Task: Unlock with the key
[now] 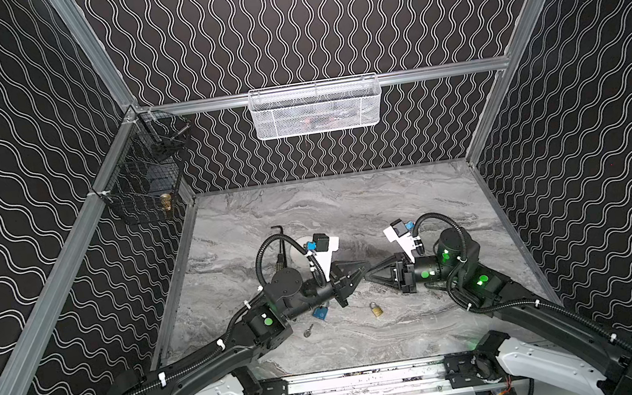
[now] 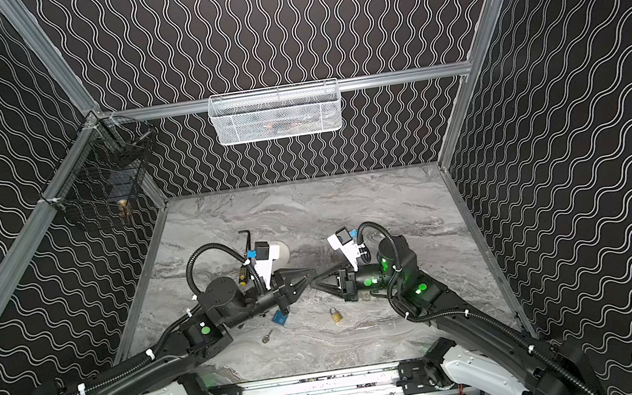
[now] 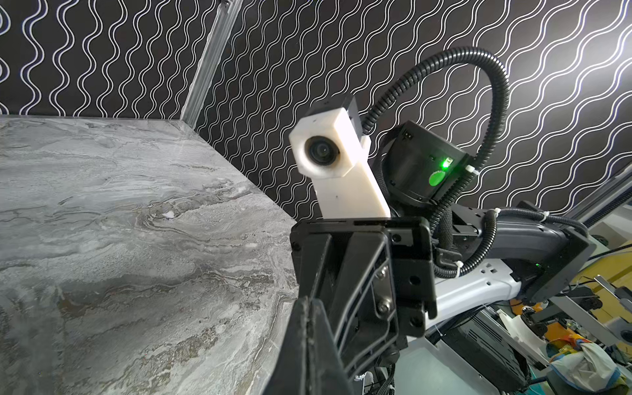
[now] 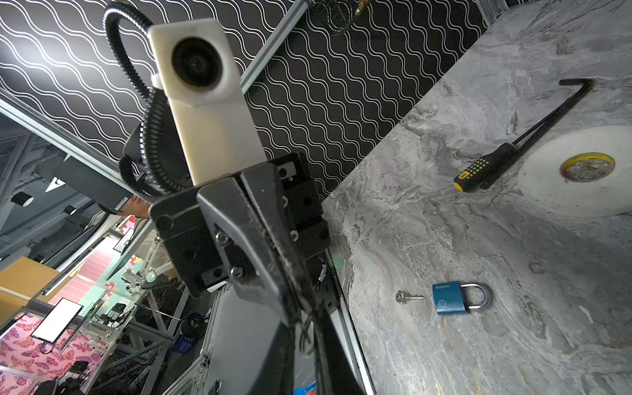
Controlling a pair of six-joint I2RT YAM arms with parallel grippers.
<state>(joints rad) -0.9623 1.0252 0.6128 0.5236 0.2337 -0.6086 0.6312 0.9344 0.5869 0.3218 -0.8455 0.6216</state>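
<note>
Facing tip to tip over the middle of the worktop (image 1: pixel 349 210) in both top views, the left gripper (image 1: pixel 361 271) is clenched, seemingly empty; whether the right gripper (image 1: pixel 368 277) is closed I cannot tell. The key (image 1: pixel 308 329) lies toward the front edge, left of centre. Left wrist view misses it. Right wrist view: it lies flat just beside the blue padlock (image 4: pixel 448 297). Probably light, stiff, slippery; pinch its round bow.

A small silver key (image 4: pixel 408 297) lies flat, blade pointing at the blue padlock (image 4: pixel 451 297) just beside it, not touching. That padlock lies flat with its shackle closed. In a top view a brass padlock (image 1: pixel 377 309) lies apart at its 3 o'clock
</note>
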